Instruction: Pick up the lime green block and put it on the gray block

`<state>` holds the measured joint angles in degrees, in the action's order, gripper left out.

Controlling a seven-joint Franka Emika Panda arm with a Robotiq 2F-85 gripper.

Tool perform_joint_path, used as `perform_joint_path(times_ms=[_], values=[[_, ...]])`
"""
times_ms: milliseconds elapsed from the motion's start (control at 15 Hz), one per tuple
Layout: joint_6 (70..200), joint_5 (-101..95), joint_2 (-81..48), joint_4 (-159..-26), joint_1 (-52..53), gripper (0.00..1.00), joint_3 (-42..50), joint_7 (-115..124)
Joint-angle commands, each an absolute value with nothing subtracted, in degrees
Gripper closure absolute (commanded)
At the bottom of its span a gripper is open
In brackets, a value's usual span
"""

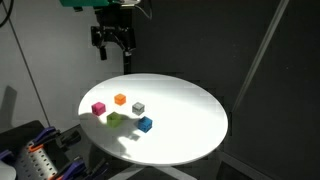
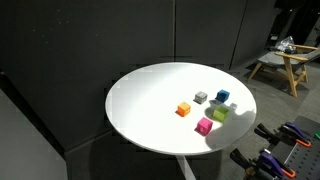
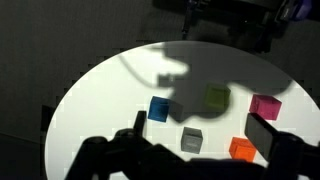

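Near lime green block (image 1: 117, 120), blue cube (image 1: 145, 124)

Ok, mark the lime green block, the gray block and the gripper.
lime green block (image 1: 117, 119): in an exterior view, top face
gray block (image 1: 138, 106): in an exterior view, top face
gripper (image 1: 113, 53): in an exterior view, between fingertips

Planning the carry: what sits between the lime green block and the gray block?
Nothing: only bare table separates the lime green block and gray block, in the wrist view.
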<state>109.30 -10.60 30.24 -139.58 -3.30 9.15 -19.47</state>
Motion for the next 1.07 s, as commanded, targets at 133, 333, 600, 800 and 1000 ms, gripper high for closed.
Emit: perform_joint_path(times_ms=[133,333,600,800,1000], values=[[111.6,-8.6,28.9,-138.9,-0.4,0.0,5.8,-16.3],[114.5,-8.3,26.8,-138.9,0.3,0.0,3.6,-12.0],[118.5,-7.7,22.9,-139.5,0.4,0.0,1.4,-5.7],[120.6,-6.5,19.7,-140.2,0.3,0.0,1.0,-2.8],[122.6,-5.0,17.1,-141.4,0.2,0.0,1.3,-1.6]])
